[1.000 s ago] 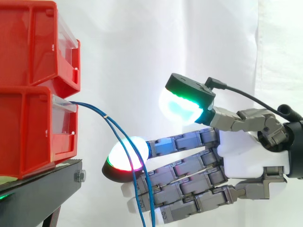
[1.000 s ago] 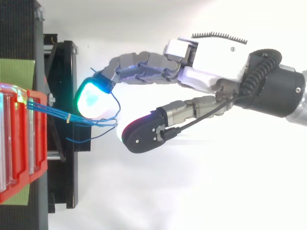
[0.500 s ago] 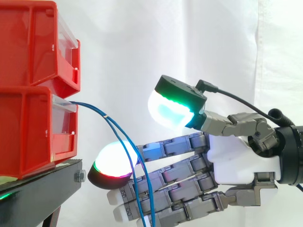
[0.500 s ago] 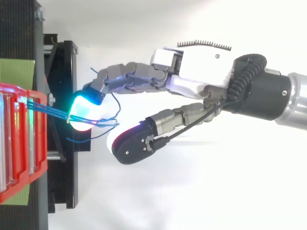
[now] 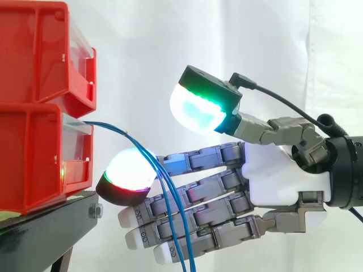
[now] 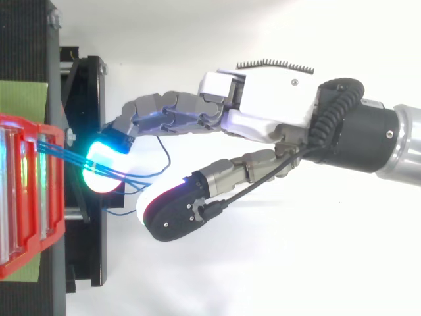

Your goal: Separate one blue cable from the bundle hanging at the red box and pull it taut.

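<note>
Grey robot hand (image 5: 283, 181) open; straight fingers (image 5: 198, 190) laid across thin blue cables (image 5: 177, 226) near red plastic bins (image 5: 39, 147), likely to isolate one.

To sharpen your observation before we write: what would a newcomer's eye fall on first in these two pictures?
First, the grey-and-white hand reaching in from the right, fingers straight, its fat pads glowing white and green. Next, the stacked red bins at the left, on a black stand. Thin blue cables droop from the lower bin and run down across the outstretched fingers.
</note>
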